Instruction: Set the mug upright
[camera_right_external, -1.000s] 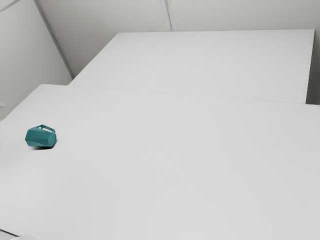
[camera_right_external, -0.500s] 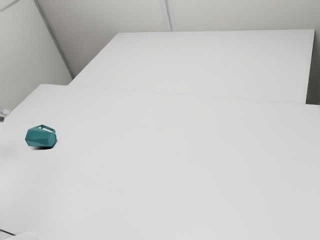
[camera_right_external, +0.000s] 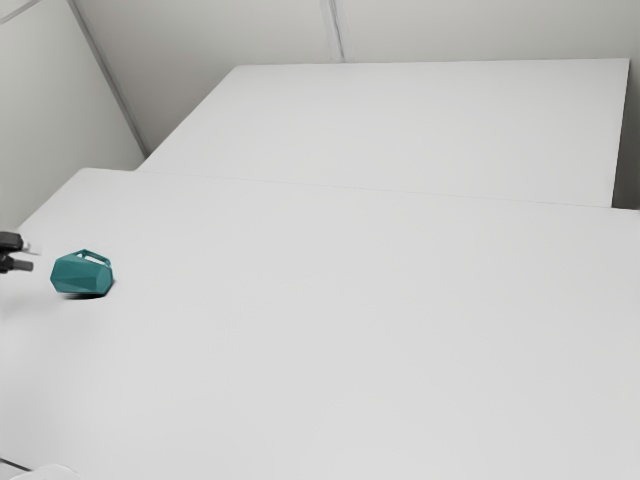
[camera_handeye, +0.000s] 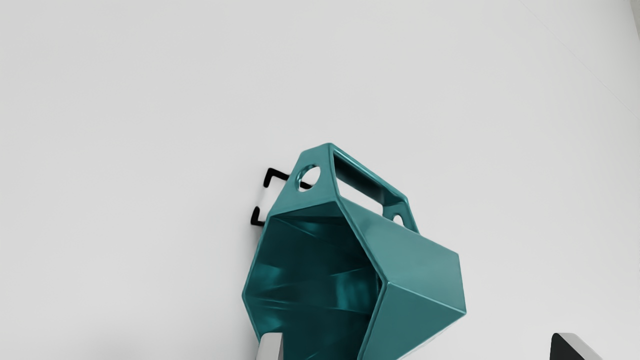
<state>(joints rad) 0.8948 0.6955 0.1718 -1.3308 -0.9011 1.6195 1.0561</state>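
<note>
White tabletop (camera_right_external: 340, 330) lay beneath a tipped mug (camera_right_external: 83, 275), and my gripper (camera_right_external: 30, 257) stood wide open at its nine o'clock.
By the exterior view's clock, a broad stretch of surface ran from the mug toward three; the tabletop's corner (camera_right_external: 85, 170) lay at the mug's twelve, one edge slanting from there toward eight, another running off toward three. The teal mug lay on its side near that view's nine o'clock, with a small gap between it and my fingertips. Its mouth (camera_handeye: 320, 250) faced me, showing shadowed, faceted inner walls. Its long axis ran roughly nine to three, closed end toward three, handle (camera_handeye: 326, 175) raised toward twelve.
</note>
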